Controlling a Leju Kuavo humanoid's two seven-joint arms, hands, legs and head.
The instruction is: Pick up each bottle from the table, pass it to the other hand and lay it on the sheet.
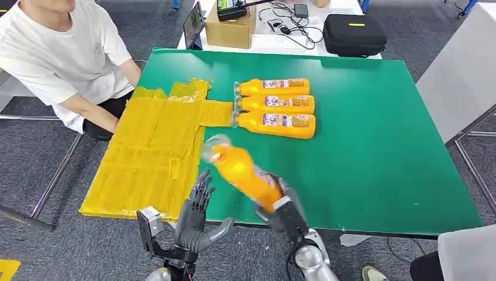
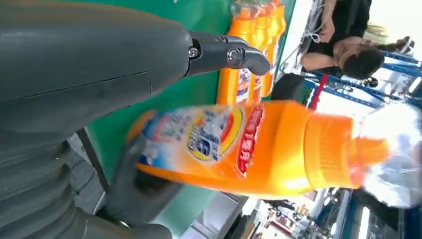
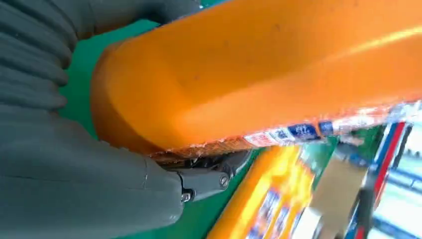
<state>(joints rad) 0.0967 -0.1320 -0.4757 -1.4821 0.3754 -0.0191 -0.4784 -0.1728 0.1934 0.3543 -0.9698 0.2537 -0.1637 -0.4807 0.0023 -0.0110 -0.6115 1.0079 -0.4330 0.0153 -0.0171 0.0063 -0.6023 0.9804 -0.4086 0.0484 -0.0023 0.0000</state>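
A green table [image 1: 374, 146] stands on grey carpet, with a person seated at its far left corner and a carton and a black case on a white surface beyond its far edge. A yellow sheet [image 1: 152, 158] covers the table's left part, running down to the near edge, and three orange bottles [image 1: 276, 108] lie side by side toward the far middle, their caps touching or just overlapping the sheet's right edge. We see our right hand [image 1: 283, 208] wrapped around the base end of a fourth bottle [image 1: 243, 172], lifted over the near edge with its cap end tilted up and toward the sheet. Our left hand [image 1: 199, 213] is empty, fingers spread and raised, just beside the bottle's lower body on the sheet side but apart from it. We judge the step in hand to be the pass. To do it well, we should bring the bottle's labelled middle squarely into the left palm, close those fingers fully around the body above the right hand's hold, and only then release the right hand, since the smooth, slanted bottle could slip.
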